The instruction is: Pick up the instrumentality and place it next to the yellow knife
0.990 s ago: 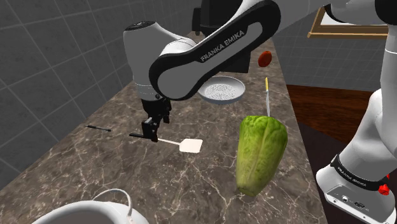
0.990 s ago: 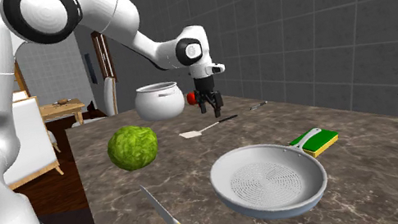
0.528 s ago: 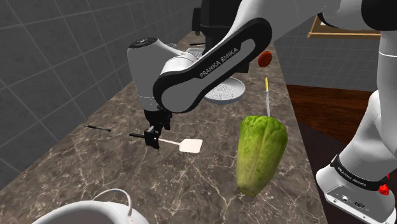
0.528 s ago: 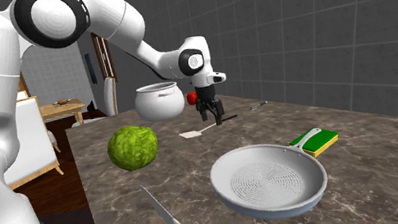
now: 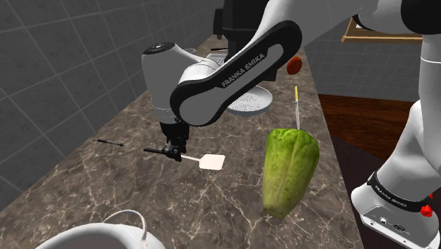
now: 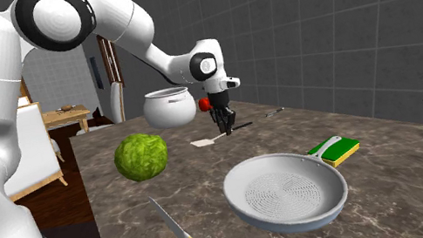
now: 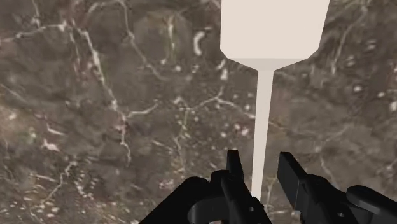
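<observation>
1. Containers. You have 1 pale pan [image 6: 284,194], well apart from the gripper [image 5: 172,150]; its speckled floor is in plain sight. You have 1 white pot [image 6: 171,107], also apart from the gripper; its inside cannot be seen.

2. Task item. The spatula [image 5: 205,160] lies flat on the marble counter [image 5: 212,205], directly under your gripper. The fingers [image 7: 233,167] stand apart and straddle the pale shaft where it meets the black handle. In the wrist view a narrow gap shows beside the shaft, so nothing is clamped. The square blade points away from the fingertips and the black handle runs out behind them.

3. Target. The yellow knife [image 6: 180,234] lies well apart from the gripper, with the lettuce [image 5: 290,170] off to one side.

4. Count:
- 1 spatula
- 1 yellow knife
- 1 pan
- 1 pot
- 1 lettuce
- 1 red tomato [image 5: 294,65], well apart from the gripper in the shoulder view
- 1 green and yellow sponge [image 6: 336,150], beside the pan's handle
- 1 thin dark rod [image 5: 109,142], beyond the spatula's handle end, near the gripper but clear of it
</observation>
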